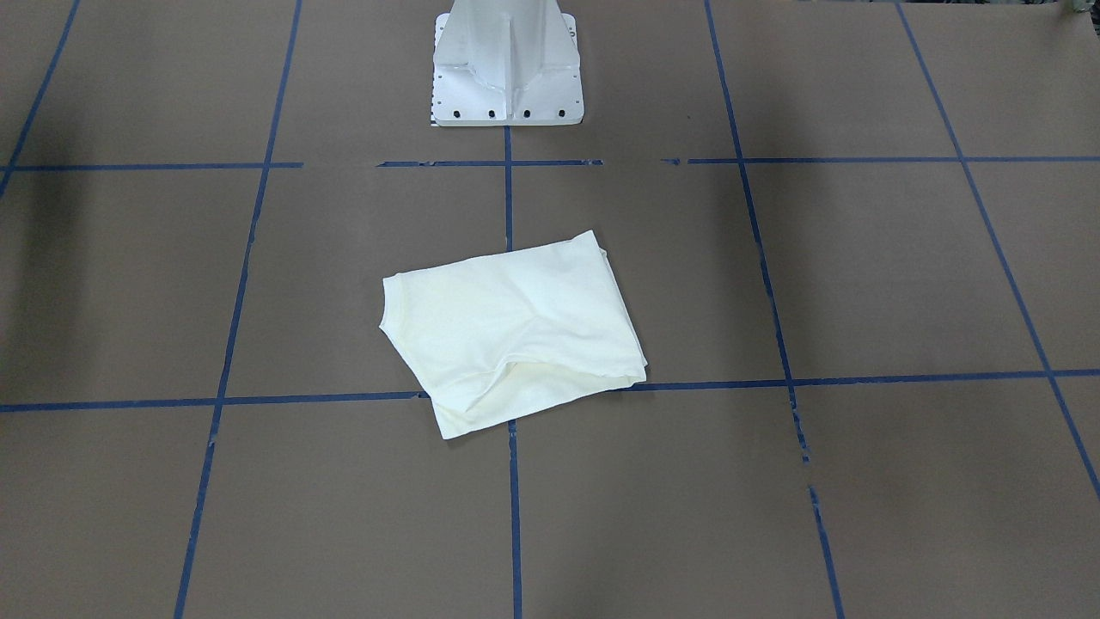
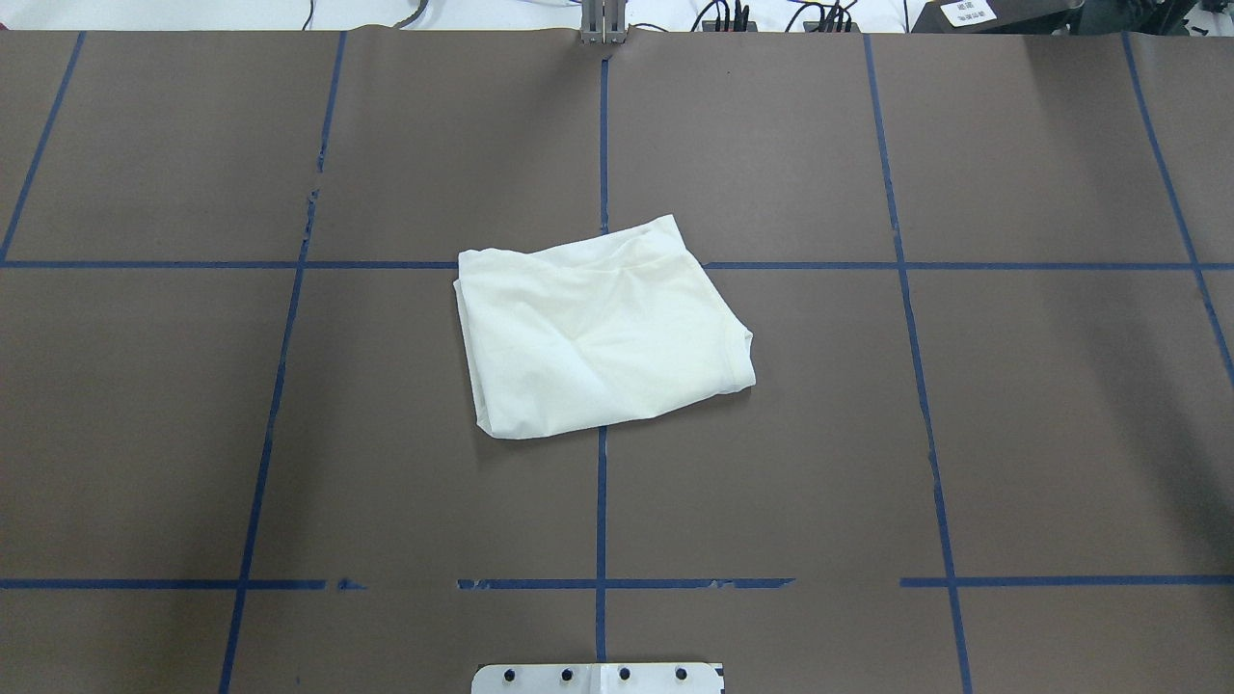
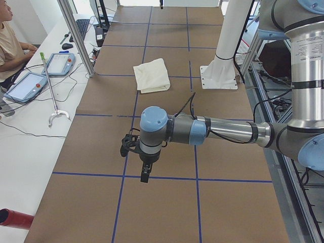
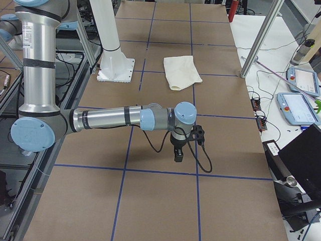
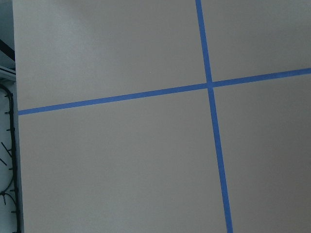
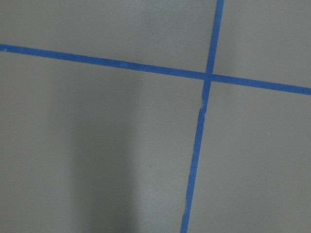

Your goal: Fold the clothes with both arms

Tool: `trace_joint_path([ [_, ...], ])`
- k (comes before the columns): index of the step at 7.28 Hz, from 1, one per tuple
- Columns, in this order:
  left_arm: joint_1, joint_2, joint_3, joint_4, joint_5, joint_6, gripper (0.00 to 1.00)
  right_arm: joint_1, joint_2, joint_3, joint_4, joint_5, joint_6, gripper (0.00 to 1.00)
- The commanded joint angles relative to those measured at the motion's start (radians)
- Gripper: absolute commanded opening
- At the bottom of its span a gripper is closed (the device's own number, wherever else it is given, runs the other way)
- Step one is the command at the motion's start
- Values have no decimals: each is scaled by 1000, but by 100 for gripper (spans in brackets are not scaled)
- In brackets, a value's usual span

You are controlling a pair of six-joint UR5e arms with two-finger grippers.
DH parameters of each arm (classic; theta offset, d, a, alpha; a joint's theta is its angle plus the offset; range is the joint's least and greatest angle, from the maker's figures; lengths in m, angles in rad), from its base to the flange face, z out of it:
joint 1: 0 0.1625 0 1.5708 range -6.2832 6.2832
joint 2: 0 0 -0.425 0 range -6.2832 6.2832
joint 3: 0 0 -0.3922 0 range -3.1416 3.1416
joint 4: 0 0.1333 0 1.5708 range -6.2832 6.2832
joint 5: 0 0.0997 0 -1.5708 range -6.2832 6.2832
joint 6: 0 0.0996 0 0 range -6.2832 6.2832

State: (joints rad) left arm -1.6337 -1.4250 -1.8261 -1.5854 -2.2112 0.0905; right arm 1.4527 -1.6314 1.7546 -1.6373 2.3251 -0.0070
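The folded cream T-shirt (image 2: 598,333) lies in the middle of the brown surface (image 2: 964,434). The left fingers (image 3: 145,175) and right fingers (image 4: 178,155) hang well away from it. I cannot tell if they are open or closed.

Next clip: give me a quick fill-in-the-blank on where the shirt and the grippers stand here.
The T-shirt lies ____ on the table.
The tape lines crossing the table are ____.
Of the left gripper and right gripper, ____ touches the T-shirt.
Missing words: folded; blue; neither.
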Motion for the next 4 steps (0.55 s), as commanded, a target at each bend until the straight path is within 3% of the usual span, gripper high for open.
trace_joint_path([
  [1, 0, -2, 4, -1, -1, 0, 100, 0, -5, 2, 1, 0, -1, 100],
  [4, 0, -2, 1, -1, -1, 0, 100, 2, -2, 0, 1, -1, -1, 100],
])
